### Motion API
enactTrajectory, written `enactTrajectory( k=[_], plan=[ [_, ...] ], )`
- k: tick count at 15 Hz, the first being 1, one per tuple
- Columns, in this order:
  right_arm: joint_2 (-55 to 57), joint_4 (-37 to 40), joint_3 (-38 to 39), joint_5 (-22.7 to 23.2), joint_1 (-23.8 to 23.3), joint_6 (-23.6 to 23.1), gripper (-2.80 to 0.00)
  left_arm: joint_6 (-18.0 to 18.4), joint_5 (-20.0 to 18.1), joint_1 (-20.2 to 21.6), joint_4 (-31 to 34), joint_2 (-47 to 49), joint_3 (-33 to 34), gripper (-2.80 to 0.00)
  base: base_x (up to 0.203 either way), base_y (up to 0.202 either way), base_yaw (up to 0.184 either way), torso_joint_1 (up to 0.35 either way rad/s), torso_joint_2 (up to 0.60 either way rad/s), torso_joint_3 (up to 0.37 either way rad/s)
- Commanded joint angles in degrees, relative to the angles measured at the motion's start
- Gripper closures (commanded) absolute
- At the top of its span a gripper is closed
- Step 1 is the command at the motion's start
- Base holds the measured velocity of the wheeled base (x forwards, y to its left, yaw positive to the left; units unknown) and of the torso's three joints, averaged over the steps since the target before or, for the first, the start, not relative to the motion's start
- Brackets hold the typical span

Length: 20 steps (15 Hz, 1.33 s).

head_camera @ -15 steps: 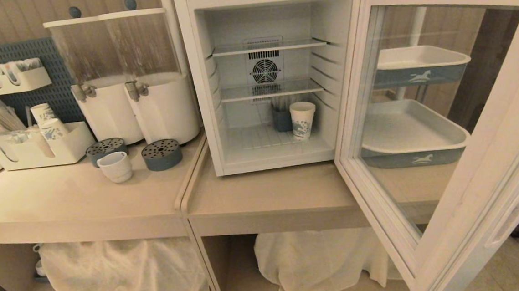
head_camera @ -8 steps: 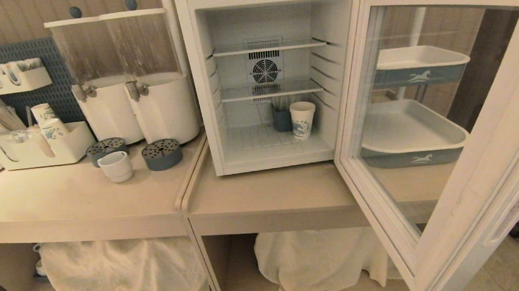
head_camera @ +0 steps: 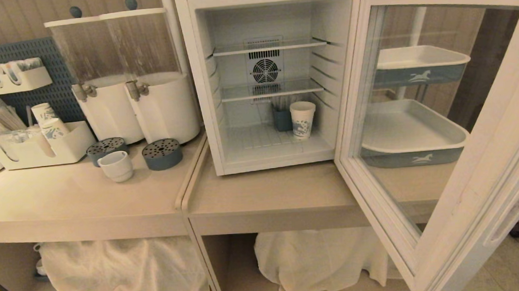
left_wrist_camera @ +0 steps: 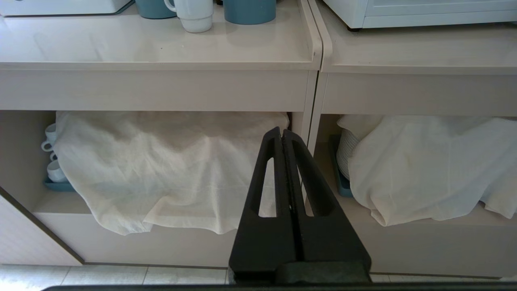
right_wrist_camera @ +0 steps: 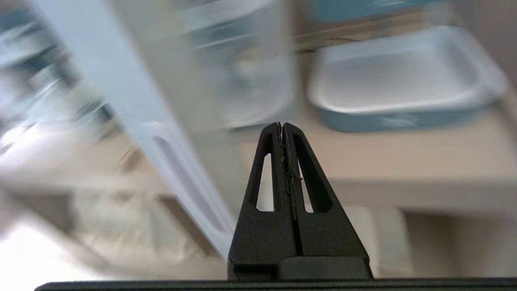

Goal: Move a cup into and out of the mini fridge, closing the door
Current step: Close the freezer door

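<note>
Nothing in the head view has shifted since the earlier frames; only the right wrist view is smeared. Filling the upper centre, the mini fridge (head_camera: 264, 79) stands on the counter (head_camera: 267, 195), its door (head_camera: 450, 123) swung wide across the right of the frame. At centre left the cup (head_camera: 115, 166) sits on the counter, outside the fridge. Left end effector (left_wrist_camera: 281, 137), fingers pressed together, points at the cloth-draped shelf beneath. Right end effector (right_wrist_camera: 281, 131), likewise closed and empty, is near the door's edge.
</note>
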Motion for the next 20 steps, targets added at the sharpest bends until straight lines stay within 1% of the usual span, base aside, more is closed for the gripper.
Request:
enactTrajectory(
  k=[1, 2, 3, 5, 6, 8, 9, 10, 11, 12, 13, 14, 16, 17, 20],
  plan=[
    [8.41, -5.85, -0.16, 5.29, 0.13, -1.38, 0.00, 0.00, 0.04, 0.04, 0.00, 0.02, 0.00, 0.00, 0.000, 0.000, 0.000, 0.000, 0.00, 0.000],
    [10.20, -8.55, -0.10, 7.25, -0.46, -2.09, 0.00, 0.00, 0.04, 0.04, 0.00, 0.02, 0.09, 0.00, 0.000, 0.000, 0.000, 0.000, 0.00, 0.000],
    [12.48, -12.17, -0.07, 11.29, -2.46, -2.51, 0.00, 0.00, 0.04, 0.04, 0.00, 0.02, 0.09, 0.00, 0.000, 0.000, 0.000, 0.000, 0.00, 0.000],
    [14.56, -15.74, 0.06, 20.88, -10.09, -2.78, 0.00, 0.00, 0.04, 0.04, 0.00, 0.02, 0.09, 0.00, 0.000, 0.000, 0.000, 0.000, 0.00, 0.000],
    [15.39, -16.89, 0.15, 26.20, -15.15, -2.87, 0.00, 0.00, 0.04, 0.04, 0.00, 0.02, 0.08, 0.00, 0.000, 0.000, 0.000, 0.000, 0.00, 0.000],
    [17.80, -20.48, 0.53, 39.69, -26.88, -2.97, 0.00, 0.00, 0.04, -0.02, 0.00, 0.02, 0.09, 0.00, 0.000, 0.000, 0.000, 0.000, 0.00, 0.000],
    [19.51, -23.03, 0.98, 49.04, -31.77, -2.99, 0.00, 0.00, 0.04, 0.04, 0.00, 0.02, 0.02, 0.00, 0.000, 0.000, 0.000, 0.000, 0.00, 0.000],
    [21.93, -25.93, 1.56, 59.17, -35.18, -2.99, 0.00, 0.00, 0.04, 0.04, 0.00, 0.02, 0.05, 0.00, 0.000, 0.000, 0.000, 0.000, 0.00, 0.000],
    [25.25, -28.78, 2.01, 67.26, -36.97, -2.97, 0.00, 0.00, 0.04, 0.04, 0.00, 0.02, 0.09, 0.00, 0.000, 0.000, 0.000, 0.000, 0.00, 0.000],
    [28.22, -31.22, 2.27, 73.02, -37.81, -2.89, 0.00, 0.00, 0.04, 0.04, 0.00, 0.02, 0.00, 0.00, 0.000, 0.000, 0.000, 0.000, 0.00, 0.000],
    [30.83, -32.79, 2.15, 75.07, -37.93, -2.80, 0.00, 0.00, 0.04, 0.04, 0.00, 0.02, 0.00, 0.00, 0.000, 0.000, 0.000, 0.000, 0.00, 0.000],
    [32.62, -33.45, 1.54, 75.67, -36.13, -2.75, 0.00, 0.00, 0.04, 0.04, 0.00, 0.02, 0.09, 0.00, 0.000, 0.000, 0.000, 0.000, 0.00, 0.000],
    [36.19, -34.01, 0.12, 76.08, -31.81, -2.90, 0.00, 0.00, 0.04, 0.04, 0.00, 0.02, 0.09, 0.00, 0.000, 0.000, 0.000, 0.000, 0.00, 0.000],
    [37.49, -34.06, -0.75, 76.13, -28.90, -3.06, 0.00, 0.00, 0.04, 0.04, 0.00, 0.02, 0.06, 0.00, 0.000, 0.000, 0.000, 0.000, 0.00, 0.000],
    [42.49, -34.16, -4.24, 76.13, -23.02, -3.51, 0.00, -0.18, 0.13, 0.04, 0.00, 0.02, 0.01, 0.00, 0.000, 0.000, 0.000, 0.000, 0.00, 0.000]
  ],
)
